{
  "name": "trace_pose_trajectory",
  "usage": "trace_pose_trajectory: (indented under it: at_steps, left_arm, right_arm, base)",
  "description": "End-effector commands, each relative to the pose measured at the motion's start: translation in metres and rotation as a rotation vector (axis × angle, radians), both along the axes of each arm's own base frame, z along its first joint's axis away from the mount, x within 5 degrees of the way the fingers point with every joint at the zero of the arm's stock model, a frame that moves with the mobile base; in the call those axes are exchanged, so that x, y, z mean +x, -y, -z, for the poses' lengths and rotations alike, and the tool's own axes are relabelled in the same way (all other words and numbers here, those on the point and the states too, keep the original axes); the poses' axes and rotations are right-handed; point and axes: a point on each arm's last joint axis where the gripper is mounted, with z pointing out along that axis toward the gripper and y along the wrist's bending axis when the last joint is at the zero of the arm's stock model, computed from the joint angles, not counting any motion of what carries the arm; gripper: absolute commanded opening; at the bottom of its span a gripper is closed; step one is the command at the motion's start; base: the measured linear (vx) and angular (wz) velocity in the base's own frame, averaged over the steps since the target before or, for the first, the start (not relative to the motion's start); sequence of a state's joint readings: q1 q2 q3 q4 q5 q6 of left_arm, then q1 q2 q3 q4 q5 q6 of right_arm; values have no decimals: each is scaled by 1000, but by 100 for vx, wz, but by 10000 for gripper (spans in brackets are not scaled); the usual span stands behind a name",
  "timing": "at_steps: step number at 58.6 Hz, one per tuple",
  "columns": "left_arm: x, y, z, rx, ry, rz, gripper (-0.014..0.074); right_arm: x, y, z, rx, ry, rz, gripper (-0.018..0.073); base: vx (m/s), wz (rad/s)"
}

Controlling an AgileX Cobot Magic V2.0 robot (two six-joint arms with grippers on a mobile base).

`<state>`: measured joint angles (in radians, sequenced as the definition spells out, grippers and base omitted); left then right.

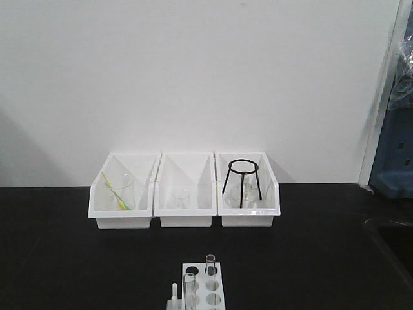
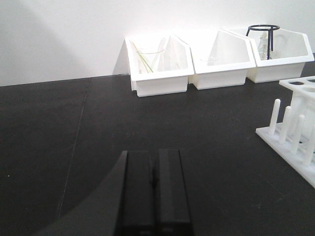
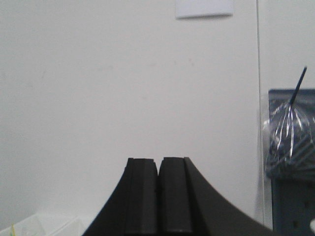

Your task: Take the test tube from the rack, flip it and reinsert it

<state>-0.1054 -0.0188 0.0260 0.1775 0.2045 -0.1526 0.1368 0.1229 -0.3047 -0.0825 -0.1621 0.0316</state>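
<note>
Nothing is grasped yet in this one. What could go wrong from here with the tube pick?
1. The front tube and back tube stand close together in the rack; reaching for one could knock the other.
2. The left pincer and right pincer are both shut; approaching unopened could push a tube over.
3. The rack sits partly cut off at the front view's bottom edge, so that camera may show little of the grasp.
</note>
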Motion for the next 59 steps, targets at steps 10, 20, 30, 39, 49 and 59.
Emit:
trace_pose_trajectory:
  at_steps: [10, 20, 30, 39, 49, 59]
  left_arm:
    - [0, 1, -9, -22, 89, 14, -6]
    - [0, 1, -9, -22, 89, 14, -6]
    - [0, 1, -9, -22, 89, 14, -6]
    - [0, 1, -9, -22, 89, 14, -6]
    - [0, 1, -9, -22, 89, 14, -6]
    - [0, 1, -9, -22, 89, 14, -6]
  right_arm:
    - [65, -8, -83, -43, -70, 19, -11]
    - [108, -14, -80, -58, -176, 17, -11]
    - [127, -17, -69, -68, -245, 14, 8]
    - [129, -17, -66, -62, -264, 13, 93]
    - [129, -17, -66, -62, -264, 13, 309]
    - [129, -17, -66, -62, -264, 13, 549]
  base:
    - [0, 0]
    - [0, 0]
    - [0, 0]
    - [0, 0]
    - [0, 0]
    - [0, 0]
